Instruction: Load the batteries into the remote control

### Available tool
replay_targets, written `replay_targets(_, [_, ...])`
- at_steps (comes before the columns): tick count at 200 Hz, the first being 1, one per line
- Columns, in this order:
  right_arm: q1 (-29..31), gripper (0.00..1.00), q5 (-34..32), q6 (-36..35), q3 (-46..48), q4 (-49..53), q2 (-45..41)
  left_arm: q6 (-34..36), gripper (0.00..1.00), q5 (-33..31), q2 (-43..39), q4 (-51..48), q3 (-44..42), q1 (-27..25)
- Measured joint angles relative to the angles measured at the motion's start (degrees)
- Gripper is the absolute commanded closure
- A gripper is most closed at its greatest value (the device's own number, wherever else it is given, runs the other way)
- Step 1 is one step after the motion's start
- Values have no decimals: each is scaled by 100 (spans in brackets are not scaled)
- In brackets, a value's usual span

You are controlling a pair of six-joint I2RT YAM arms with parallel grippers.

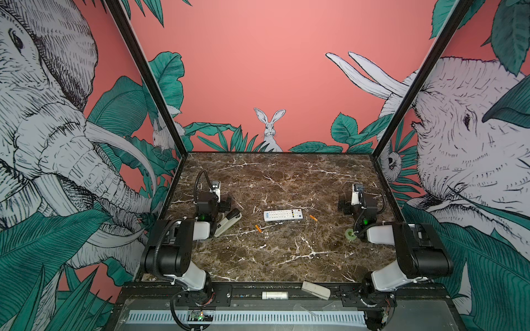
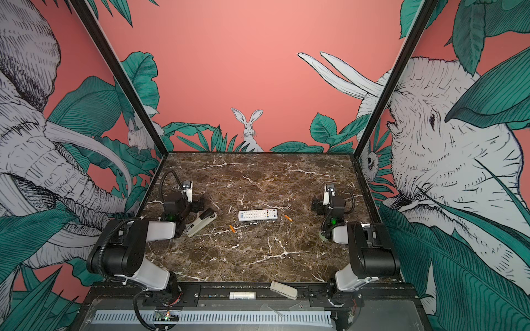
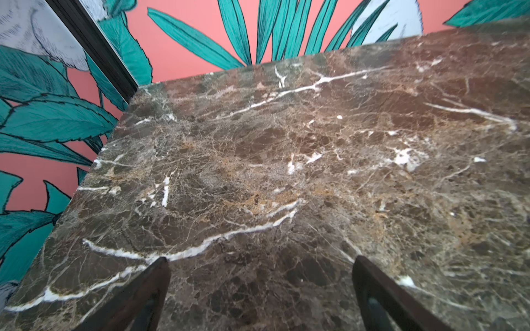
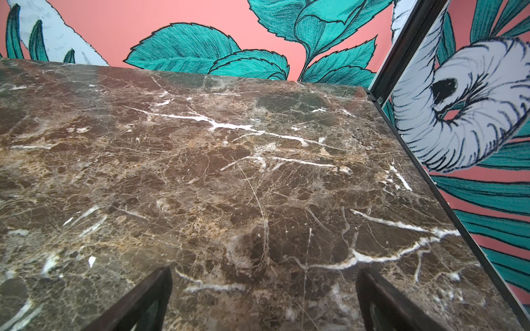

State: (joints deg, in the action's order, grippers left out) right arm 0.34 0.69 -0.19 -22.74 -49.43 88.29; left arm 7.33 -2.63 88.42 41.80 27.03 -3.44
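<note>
Left wrist view shows my left gripper [image 3: 261,259] with its fingers spread wide over the bare table [image 3: 258,160], nothing between them. The right wrist view shows my right gripper [image 4: 264,270] the same, spread and empty.

In both top views the remote control [image 1: 283,215] [image 2: 257,215] lies buttons up at the middle of the frame, between my two arms and well apart from both. The left battery [image 1: 258,228] lies just below its left end and the right battery [image 1: 313,218] just off its right end, neither touching it.

A stapler [image 1: 228,222] lies just beside my left arm at centre left. A pale green ring [image 1: 350,234], perhaps a tape roll, sits half hidden under my right arm. On the black rail [image 1: 246,289] at the bottom of the frame lie a white cylinder [image 1: 274,295] and a grey block [image 1: 315,290].

The table is dark brown marble with white veins. The walls [image 1: 258,57] are pink with green leaves, elephants and a rabbit [image 1: 269,129]. The remote's left end carries a blue logo, too small to read.
</note>
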Motion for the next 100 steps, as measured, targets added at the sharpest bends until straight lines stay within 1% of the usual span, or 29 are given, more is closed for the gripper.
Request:
replay_targets(35, [0, 1, 0, -2, 0, 0, 0, -28, 0, -264, -350, -708, 409, -24])
replay_targets(61, [-2, 1, 0, 0, 0, 0, 0, -96, 0, -809, -597, -1414, 723, -208])
replay_targets(84, [-2, 1, -35, 2, 0, 0, 0, -249, 0, -1506, -894, -2232, 1071, -525])
replay_targets(100, [-2, 1, -59, 2, -2, 2, 0, -420, 0, -1873, -1082, -2809, 1388, -710])
